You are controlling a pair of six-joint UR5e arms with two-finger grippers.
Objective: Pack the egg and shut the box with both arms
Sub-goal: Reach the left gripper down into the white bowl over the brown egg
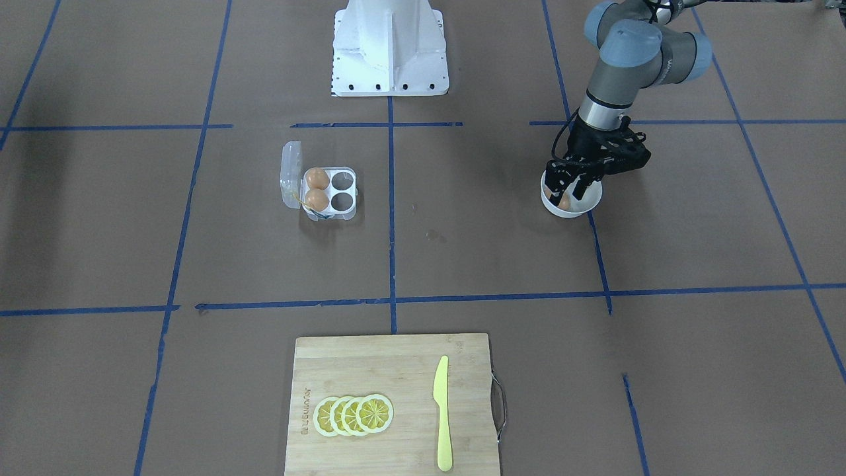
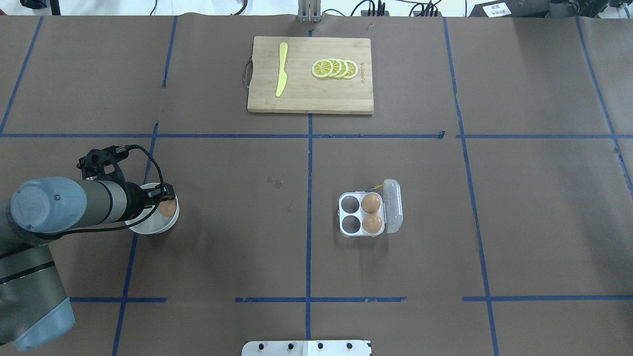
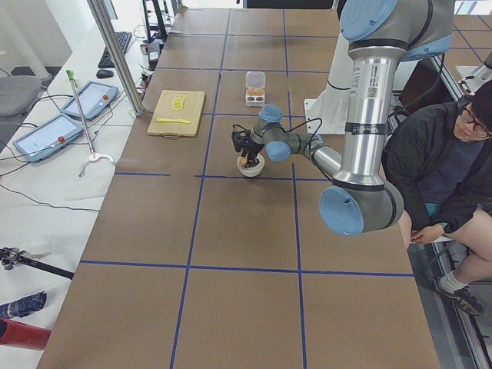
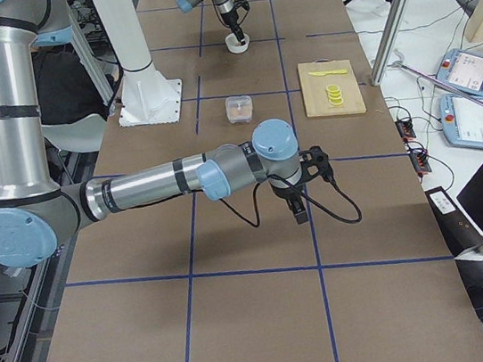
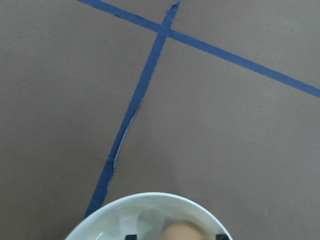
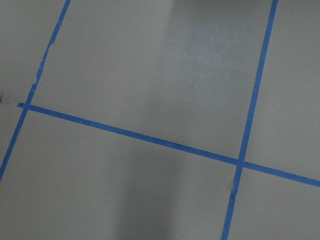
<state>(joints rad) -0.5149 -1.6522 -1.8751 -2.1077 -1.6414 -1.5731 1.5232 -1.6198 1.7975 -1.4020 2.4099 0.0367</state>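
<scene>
An orange-brown egg (image 2: 168,209) lies in a round white bowl (image 2: 147,226) at the table's left; it also shows in the left wrist view (image 5: 180,233). My left gripper (image 1: 568,194) reaches down into the bowl, open, with its fingertips (image 5: 131,237) on either side of the egg and gaps showing. The clear box (image 2: 360,214) stands right of centre with its lid (image 2: 393,205) open. It holds two brown eggs (image 2: 371,203) in the cells by the lid, and two cells are empty. My right gripper (image 4: 301,212) hovers over bare table; I cannot tell if it is open or shut.
A wooden cutting board (image 2: 301,94) with lemon slices (image 2: 335,68) and a yellow knife (image 2: 281,76) lies at the far side. The white stand (image 1: 390,49) is at the robot's base. A seated person (image 3: 453,161) is beside the table.
</scene>
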